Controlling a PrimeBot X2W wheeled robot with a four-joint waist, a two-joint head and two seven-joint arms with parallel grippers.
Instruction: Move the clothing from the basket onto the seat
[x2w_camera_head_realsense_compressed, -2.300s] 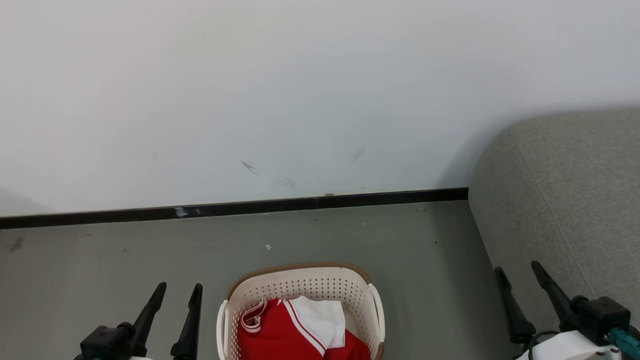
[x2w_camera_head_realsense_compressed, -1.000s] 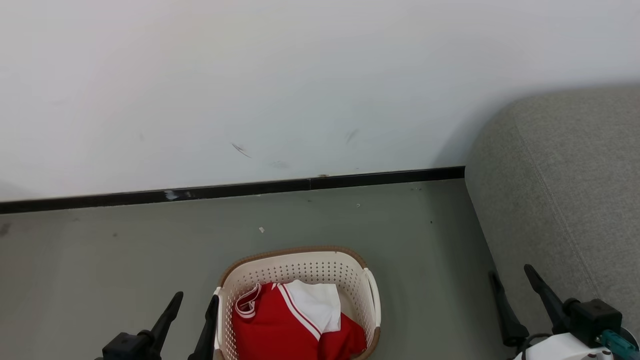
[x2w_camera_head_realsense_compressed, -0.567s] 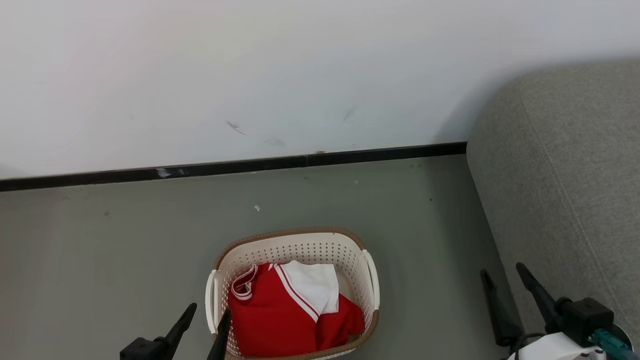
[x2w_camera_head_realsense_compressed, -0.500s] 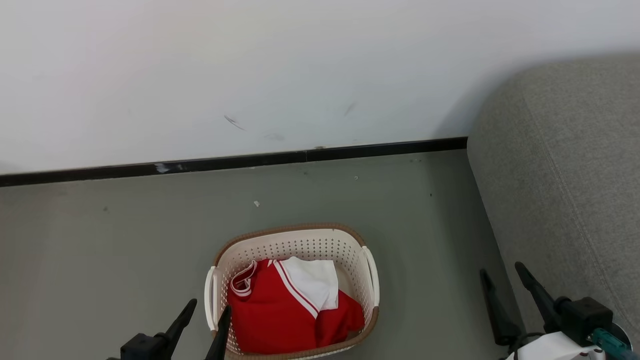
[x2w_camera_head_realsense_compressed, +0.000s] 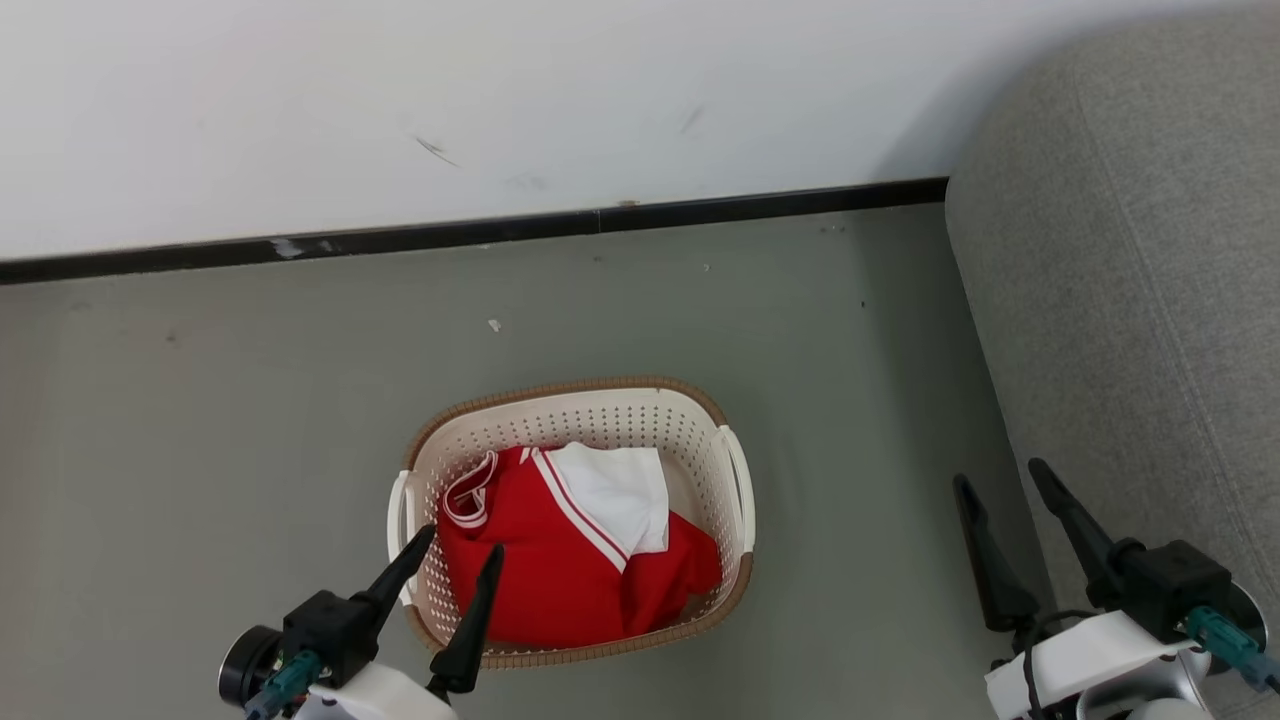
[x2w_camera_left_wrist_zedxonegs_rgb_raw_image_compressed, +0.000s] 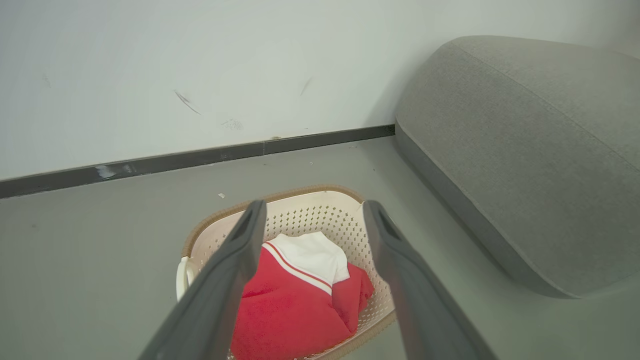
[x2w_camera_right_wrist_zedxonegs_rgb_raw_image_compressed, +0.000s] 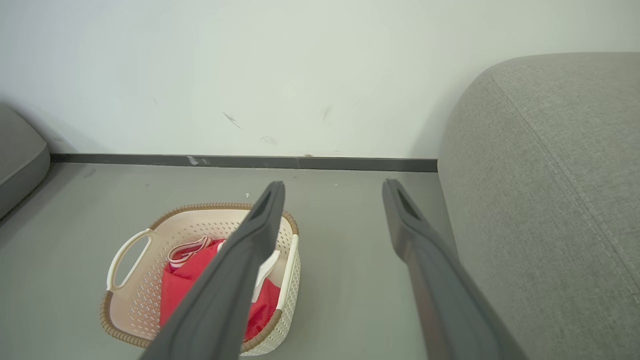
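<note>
Clothing (x2w_camera_head_realsense_compressed: 560, 570), count and place? (A)
One red heap, lying inside the basket (x2w_camera_head_realsense_compressed: 590, 425). One white panel (x2w_camera_head_realsense_compressed: 615, 490) is showing on top, with white stripe trim running beside it. How many separate pieces, cannot tell. (B)
Baskets? (A)
One, cream with a brown rim, sitting on the grey floor (x2w_camera_head_realsense_compressed: 250, 400), two side handles (x2w_camera_head_realsense_compressed: 738, 480) showing. It is standing apart from the seat (x2w_camera_head_realsense_compressed: 1130, 300), a strip of floor lying between them. (B)
Seats? (A)
One big grey seat, rising on the robot's right. A second grey cushion (x2w_camera_right_wrist_zedxonegs_rgb_raw_image_compressed: 20, 155) is peeking in at the far left of the right wrist view. (B)
Grippers? (A)
Two, each carrying two dark fingers (x2w_camera_head_realsense_compressed: 405, 565). Left gripper (x2w_camera_head_realsense_compressed: 463, 540) is hovering above the basket's near left corner, spread wide, gripping nothing. Right gripper (x2w_camera_head_realsense_compressed: 998, 473) is hanging over the floor just beside the seat's edge, likewise spread, empty. (B)
Background? (A)
One white wall (x2w_camera_head_realsense_compressed: 500, 80) carrying a few dark scuffs (x2w_camera_head_realsense_compressed: 432, 150), one black baseboard (x2w_camera_head_realsense_compressed: 700, 210) running along its foot (B)
</note>
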